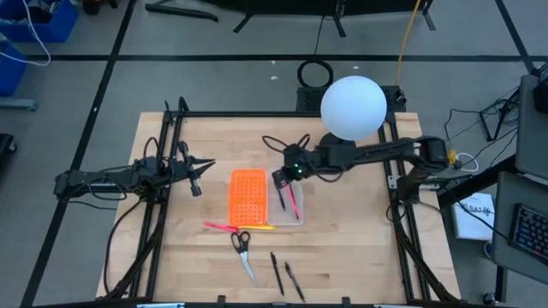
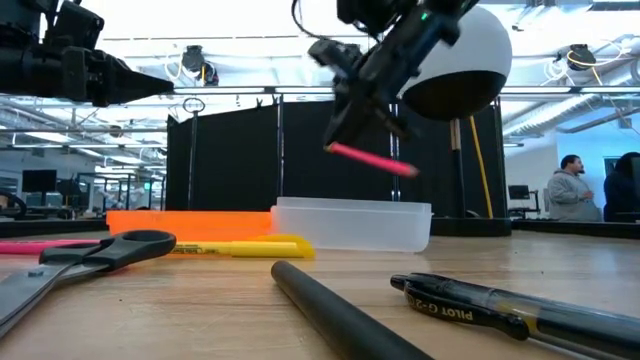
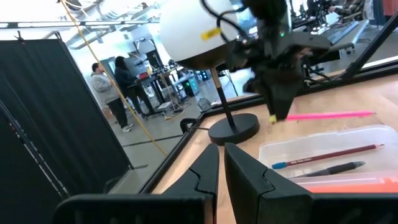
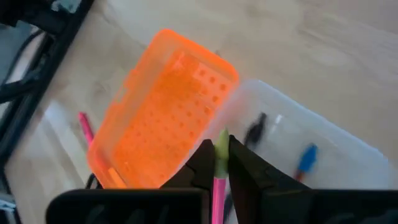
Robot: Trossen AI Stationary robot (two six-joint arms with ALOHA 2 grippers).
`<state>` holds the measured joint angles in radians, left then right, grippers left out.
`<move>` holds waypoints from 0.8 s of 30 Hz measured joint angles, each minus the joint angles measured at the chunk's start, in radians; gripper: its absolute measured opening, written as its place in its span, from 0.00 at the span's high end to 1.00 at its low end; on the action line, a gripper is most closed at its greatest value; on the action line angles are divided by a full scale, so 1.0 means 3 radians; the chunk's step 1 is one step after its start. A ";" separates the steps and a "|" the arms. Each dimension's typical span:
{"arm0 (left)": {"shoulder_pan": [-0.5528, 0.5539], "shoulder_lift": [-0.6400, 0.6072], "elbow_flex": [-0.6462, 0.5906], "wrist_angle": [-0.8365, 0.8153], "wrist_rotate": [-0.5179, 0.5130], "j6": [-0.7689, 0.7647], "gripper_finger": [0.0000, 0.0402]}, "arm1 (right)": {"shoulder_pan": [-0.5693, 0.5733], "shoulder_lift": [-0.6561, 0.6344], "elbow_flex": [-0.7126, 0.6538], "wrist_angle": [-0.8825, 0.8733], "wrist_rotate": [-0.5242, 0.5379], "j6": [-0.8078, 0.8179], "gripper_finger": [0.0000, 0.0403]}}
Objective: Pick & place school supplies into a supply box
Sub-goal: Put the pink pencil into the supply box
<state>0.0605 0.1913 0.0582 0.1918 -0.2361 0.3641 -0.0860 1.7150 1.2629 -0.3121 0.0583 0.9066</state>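
Observation:
The supply box lies open mid-table: an orange grid half [image 1: 248,198] joined to a translucent tray [image 1: 295,214]. The tray holds a reddish-brown pencil [image 3: 329,155] and a black pen [image 3: 329,169]. My right gripper [image 1: 282,181] hovers over the tray, shut on a pink pen [image 2: 372,160]. My left gripper [image 1: 199,175] waits shut and empty, left of the box. Lying flat on the table near the box are another pink pen [image 1: 219,226], a yellow pen [image 1: 257,228], scissors [image 1: 243,250] and two black pens [image 1: 276,272] [image 1: 294,281]. My right gripper pinches the pink pen between its two fingers near its yellow-tipped end [image 4: 221,149]. The fingers come from above, pointing down, and lie across the pen. The pen is lifted clear above the tray, nearly level, its free end [image 2: 410,170] a little lower.
A white globe lamp [image 1: 353,107] on a black stand rises at the table's far side, just behind my right arm. Black frame rails [image 1: 163,171] run along the table's left and right sides. People stand in the room beyond [image 2: 572,190].

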 joint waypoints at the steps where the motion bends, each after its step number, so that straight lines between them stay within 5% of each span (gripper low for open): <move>1: 0.0000 0.0000 0.0000 -0.0001 -0.0002 0.0000 0.91 | -0.0038 0.0068 0.0000 0.0112 -0.0060 -0.0017 0.95; 14: 0.0000 0.0000 0.0000 0.0015 -0.0002 0.0029 0.91 | -0.0310 0.0584 0.0000 0.0403 -0.0374 -0.0126 0.95; 24: 0.0000 0.0000 0.0000 0.0025 -0.0002 0.0070 0.91 | -0.0306 0.0653 0.0000 0.0277 -0.0284 -0.0209 0.95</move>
<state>0.0605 0.1913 0.0582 0.1993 -0.2367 0.3851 -0.1779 1.9108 1.2629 -0.2291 -0.0270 0.8440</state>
